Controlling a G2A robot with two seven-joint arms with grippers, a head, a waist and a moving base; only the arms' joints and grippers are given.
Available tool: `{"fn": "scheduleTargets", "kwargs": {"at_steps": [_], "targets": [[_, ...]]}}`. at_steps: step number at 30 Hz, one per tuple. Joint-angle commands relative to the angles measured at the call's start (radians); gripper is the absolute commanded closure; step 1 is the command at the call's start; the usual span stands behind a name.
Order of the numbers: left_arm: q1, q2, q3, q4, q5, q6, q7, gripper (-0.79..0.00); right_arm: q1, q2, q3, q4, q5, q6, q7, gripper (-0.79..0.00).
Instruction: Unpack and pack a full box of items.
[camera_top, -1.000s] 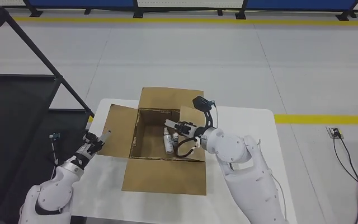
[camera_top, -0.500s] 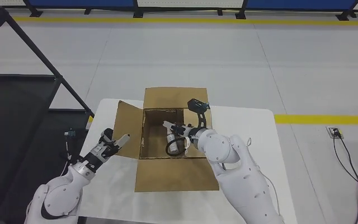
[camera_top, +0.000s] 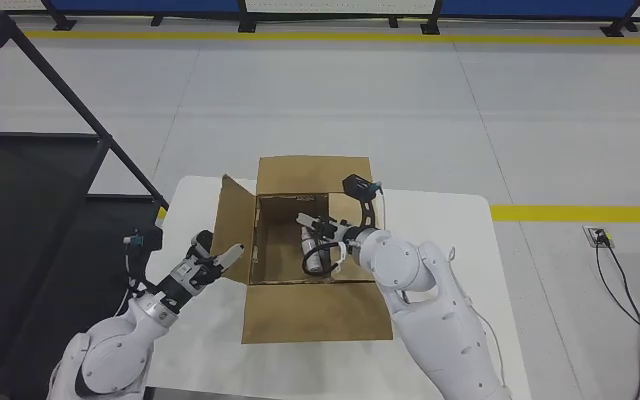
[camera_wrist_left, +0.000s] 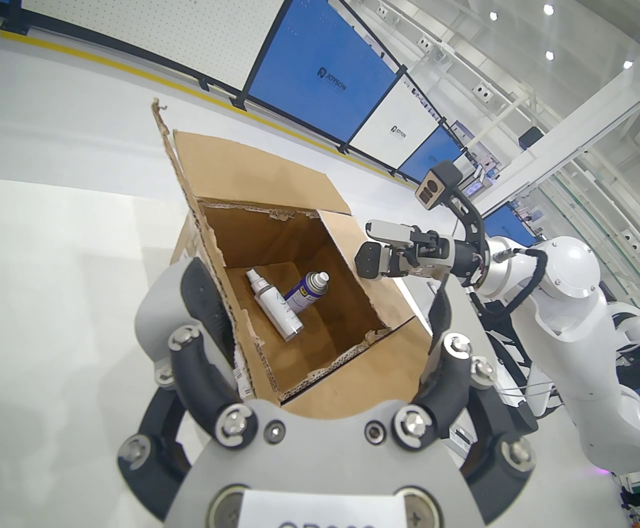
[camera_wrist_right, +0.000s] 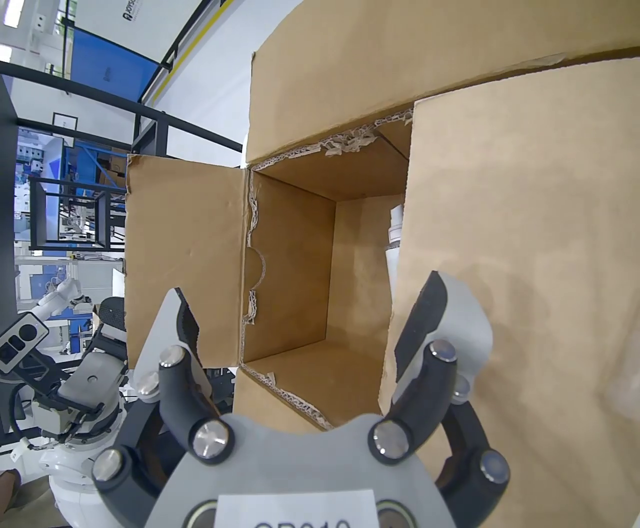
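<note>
surface (camera_top: 440, 232): white, carrying one open cardboard box; nothing else on it worth noting.
box (camera_top: 310, 312): one, opening upward, four flaps. Near flap folded out flat toward the robot, far flap leaning outward, left flap (camera_top: 232, 225) standing nearly upright, right flap (camera_wrist_right: 525, 225) folded inward over the right part of the opening.
task's things: down on the box floor, toward the right side of the box, close together, the bottle lying and the can standing; whether touching, cannot tell.
left tool (camera_top: 222, 252): outside the box at the left flap, fingers spread wide, empty. Flap edge running between the fingers and close against one; contact not certain, not clamped.
right tool (camera_wrist_left: 368, 245): over the right part of the opening, just above rim level, fingers spread wide, holding nothing. Right flap just beside one finger.
key relation: items below the right tool and slightly inward; probably staying over the folded-in right flap, not dropping in for a pick. Right arm clearly nearer; left arm at the left flap, probably closing it.
long axis: bottle lengthways from near wall to far wall, nozzle end toward the far wall; can upright. Fingers best set across that line, judging from here.
spray bottle (camera_wrist_left: 272, 305): one, white, flat on the floor.
can (camera_wrist_left: 306, 290): one, blue and white, standing upright, cap end on top.
count: one box, four flaps, two items, two tools.
risk: right flap possibly catching a finger.
</note>
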Motion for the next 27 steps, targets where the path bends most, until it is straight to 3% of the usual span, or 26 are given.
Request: {"fn": "scheduleTargets", "kwargs": {"at_steps": [1,8,27], "targets": [[-0.004,0.000,0.018,-0.007,0.008,0.002,-0.001,-0.785,-0.007,0.003,0.010,-0.011,-0.002,0.005,0.004,-0.785],[-0.037,-0.001,0.103,0.000,0.054,0.011,-0.007,-0.785,-0.057,0.020,0.065,-0.073,0.012,0.012,0.046,-0.785],[-0.147,-0.014,0.288,0.153,0.135,0.072,-0.004,-0.785,-0.125,0.040,0.089,-0.102,0.088,-0.029,0.048,-0.785]]}}
